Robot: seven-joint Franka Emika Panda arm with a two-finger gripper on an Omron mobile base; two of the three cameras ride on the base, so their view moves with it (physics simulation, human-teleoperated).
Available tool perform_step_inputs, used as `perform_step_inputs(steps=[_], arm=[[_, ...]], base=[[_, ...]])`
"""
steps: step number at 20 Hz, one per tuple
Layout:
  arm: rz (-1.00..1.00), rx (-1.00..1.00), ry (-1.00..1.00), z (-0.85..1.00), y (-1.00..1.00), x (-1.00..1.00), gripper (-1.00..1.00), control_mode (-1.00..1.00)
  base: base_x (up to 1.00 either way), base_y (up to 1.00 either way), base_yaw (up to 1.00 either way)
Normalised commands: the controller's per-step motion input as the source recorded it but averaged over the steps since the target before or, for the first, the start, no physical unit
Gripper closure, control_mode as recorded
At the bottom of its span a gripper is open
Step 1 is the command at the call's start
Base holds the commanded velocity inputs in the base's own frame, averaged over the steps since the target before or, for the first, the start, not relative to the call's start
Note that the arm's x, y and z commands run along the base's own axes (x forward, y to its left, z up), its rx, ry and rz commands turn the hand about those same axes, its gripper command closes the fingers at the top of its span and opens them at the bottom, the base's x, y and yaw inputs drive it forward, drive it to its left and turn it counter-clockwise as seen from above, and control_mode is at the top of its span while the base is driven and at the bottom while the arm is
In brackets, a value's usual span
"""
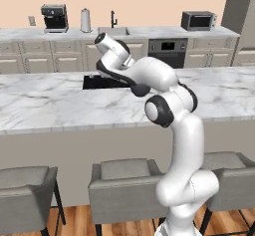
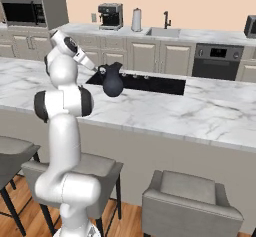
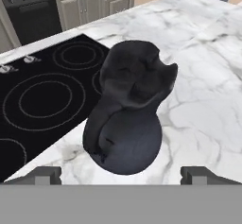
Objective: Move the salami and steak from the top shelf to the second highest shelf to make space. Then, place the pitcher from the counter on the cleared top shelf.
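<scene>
- Pitcher (image 3: 127,109): dark navy-black, bulbous belly, narrower neck, flared wavy rim; upright on the tabletop (image 3: 198,76), just beside the near edge of the black cooktop (image 3: 42,95).
- From the right base view, same pitcher (image 2: 112,80) at the cooktop's (image 2: 150,83) left end, close in front of the arm's hand.
- Likely handling, as a judgement: stiff, smooth-glazed and slippery; probably fairly heavy for its size, top-heavy once lifted, breakable if knocked over.
- Best hold, as a judgement: across the narrower neck just under the flare, where the span is smallest and the rim would stop a slide; the round belly looks too wide and too slick.
- Handle-like fold visible down the left side in the hand view; too dark to tell its exact shape.
- Inside of the pitcher: dark at the mouth, contents not discernible.
- Jaws released, spread wide, grasping nothing; gripper (image 3: 123,175) at about neck height and short of the pitcher, one tip on each side, no contact seen.
- Step in hand, as a judgement: approach to the pitcher, grasp not yet made.
- Tabletop (image 1: 45,100): white marble with grey veins, bare apart from the cooktop and the pitcher.
- Farther back: coffee machine (image 2: 110,16), sink (image 2: 163,31), oven (image 2: 215,61), microwave (image 1: 198,20).
- Grey stools (image 2: 190,201) below the tabletop's front edge.
</scene>
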Motion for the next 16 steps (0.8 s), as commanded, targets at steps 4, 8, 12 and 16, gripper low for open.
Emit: perform_step_inputs(steps=[4,8,12,16], arm=[[0.0,0.0,0.0,-0.19,-0.13,0.24,-1.0,-1.0],[0.0,0.0,0.0,-0.1,-0.14,0.23,-1.0,-1.0],[0.0,0.0,0.0,-0.11,-0.14,0.3,-1.0,-1.0],[0.0,0.0,0.0,-0.12,-0.09,0.33,-1.0,-1.0]], base=[[0.0,0.0,0.0],[0.0,0.0,0.0],[0.0,0.0,0.0],[0.0,0.0,0.0]])
